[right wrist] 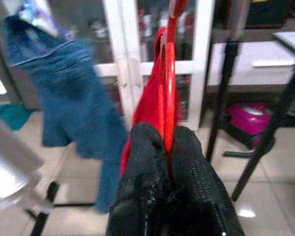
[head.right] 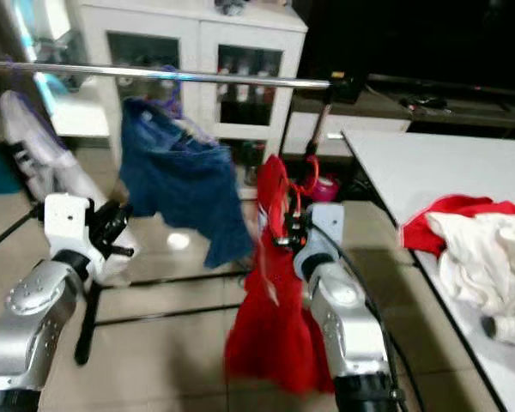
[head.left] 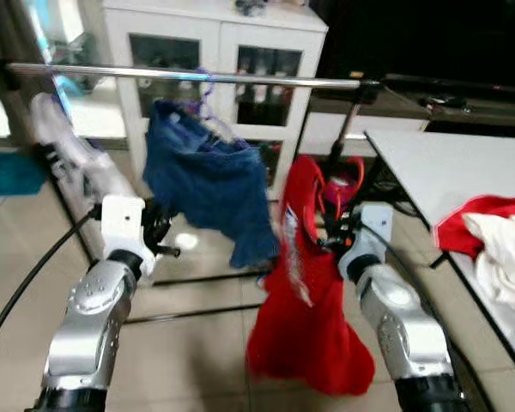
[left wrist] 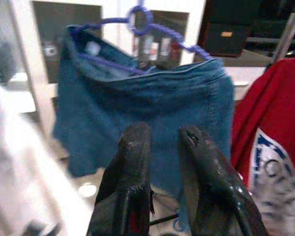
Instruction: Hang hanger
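Right gripper (right wrist: 168, 147) clenched on red hanger (right wrist: 168, 83) carrying red shirt (head.left: 309, 309), below rail (head.left: 189, 77); left gripper (left wrist: 162, 147) released. Next: lift hook over rail.

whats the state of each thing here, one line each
red hanger: upright, gripped by the right gripper, not yet on the rail
red shirt: draped on the red hanger
rail: level, holding the purple hanger
purple hanger: hooked on the rail
denim garment: hanging from the purple hanger
left gripper: slightly open, holding nothing
cabinet: doors closed
clothes: heaped on the table
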{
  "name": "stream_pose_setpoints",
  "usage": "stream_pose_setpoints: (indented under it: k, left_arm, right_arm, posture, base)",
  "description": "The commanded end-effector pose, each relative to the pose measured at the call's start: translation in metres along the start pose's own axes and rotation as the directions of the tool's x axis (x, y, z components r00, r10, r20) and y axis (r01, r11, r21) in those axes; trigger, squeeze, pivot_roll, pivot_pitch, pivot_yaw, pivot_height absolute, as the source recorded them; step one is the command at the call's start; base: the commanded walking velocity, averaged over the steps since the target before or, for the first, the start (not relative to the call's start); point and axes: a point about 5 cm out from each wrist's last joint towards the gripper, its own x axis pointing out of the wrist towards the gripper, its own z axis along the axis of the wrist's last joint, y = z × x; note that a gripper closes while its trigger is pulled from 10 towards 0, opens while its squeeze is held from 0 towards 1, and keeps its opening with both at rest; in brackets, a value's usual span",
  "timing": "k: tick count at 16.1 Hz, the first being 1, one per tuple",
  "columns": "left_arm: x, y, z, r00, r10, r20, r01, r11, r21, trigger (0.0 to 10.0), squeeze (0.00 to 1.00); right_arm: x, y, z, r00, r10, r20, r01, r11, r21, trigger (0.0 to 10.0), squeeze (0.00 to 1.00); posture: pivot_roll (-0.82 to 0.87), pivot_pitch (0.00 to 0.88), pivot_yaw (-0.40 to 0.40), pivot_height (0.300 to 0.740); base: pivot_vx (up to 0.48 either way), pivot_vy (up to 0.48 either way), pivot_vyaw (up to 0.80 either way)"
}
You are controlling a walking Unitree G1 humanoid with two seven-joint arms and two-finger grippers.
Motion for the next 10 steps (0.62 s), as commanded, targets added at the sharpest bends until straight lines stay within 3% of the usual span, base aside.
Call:
stream_pose_setpoints:
  k: [1,10]
  left_arm:
    - [0.0039,-0.0116,0.0024,0.999,-0.036,0.011,0.036,0.999,-0.001,10.0,0.0]
    - [0.0041,-0.0126,0.0013,0.999,-0.04,0.007,0.04,0.999,0.011,10.0,0.0]
  right_arm:
    - [-0.0022,-0.0111,0.0084,0.999,-0.037,0.038,0.037,0.999,-0.013,10.0,0.0]
    - [-0.0011,-0.0166,0.012,0.999,-0.033,0.043,0.035,0.998,-0.053,10.0,0.0]
  posture:
    - [-0.07,0.0,-0.097,0.74]
    - [-0.07,0.0,-0.103,0.74]
  base:
    - [0.398,0.0,0.0]
    - [0.403,0.0,0.0]
